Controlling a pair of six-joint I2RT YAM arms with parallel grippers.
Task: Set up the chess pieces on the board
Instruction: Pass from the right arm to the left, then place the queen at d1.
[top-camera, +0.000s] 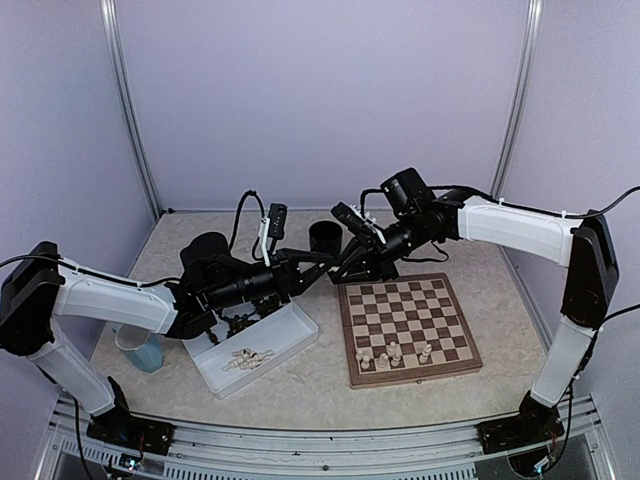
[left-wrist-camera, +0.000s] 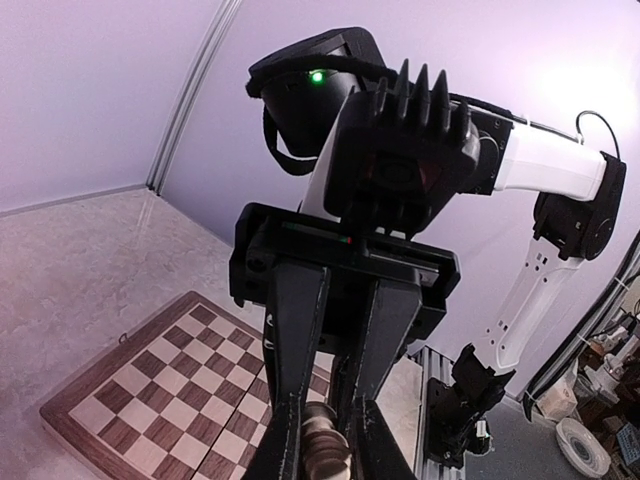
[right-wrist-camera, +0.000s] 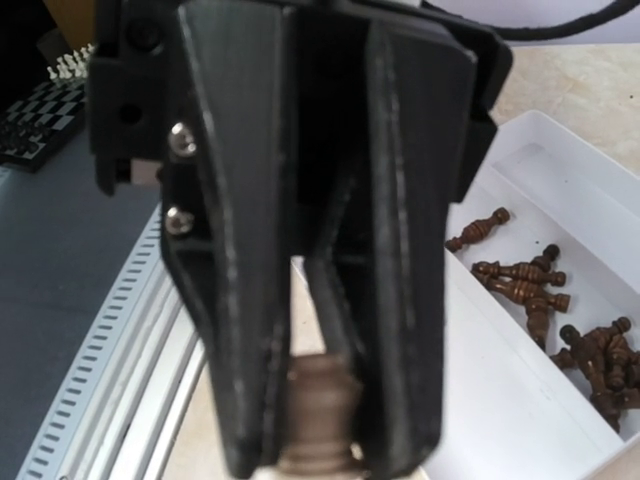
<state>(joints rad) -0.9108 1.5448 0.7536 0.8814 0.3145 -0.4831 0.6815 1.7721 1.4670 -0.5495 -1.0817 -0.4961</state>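
Both grippers meet mid-air near board (top-camera: 425, 305) far-left corner. Left gripper (right-wrist-camera: 320, 450) pinched shut on brown piece (right-wrist-camera: 320, 400); right gripper (left-wrist-camera: 325, 465) clamps same piece. Risk: mistimed release or tug twists piece loose, drops it onto table (top-camera: 300, 385).

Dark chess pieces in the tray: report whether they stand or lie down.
Lying down: the dark chess pieces rest on their sides, scattered in the white tray.

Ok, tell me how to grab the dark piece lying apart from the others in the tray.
Pinch the dark piece by its narrow stem from straight above, fingers across its length. It lies flat on the tray floor, apart from the heap, so both sides look free; the tray wall likely blocks a sideways approach.
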